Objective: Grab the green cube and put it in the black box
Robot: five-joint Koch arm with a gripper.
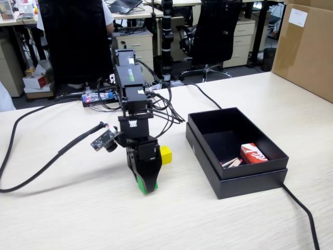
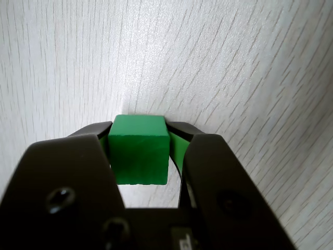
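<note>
- Tool (image 2: 139,151) clamps the matte green cube (image 2: 139,148) at frame centre, faces square, no long axis.
- Pale wood-grain worktop (image 2: 234,62) beneath.
- Matte, thin-walled black box (image 1: 237,179) right of centre.

Even, bright office light is falling from above, casting soft shadows on the table (image 1: 62,219). The wrist view is showing the near tool (image 2: 139,136) slightly blurred and dark.

an office: black swivel chairs (image 1: 216,31) on castors, beige drawer cabinets (image 1: 136,44) under desks, a laptop (image 1: 125,5) on a far desk, and a cardboard box (image 1: 304,47) beside the pale wood-grain surface (image 1: 62,219).
</note>
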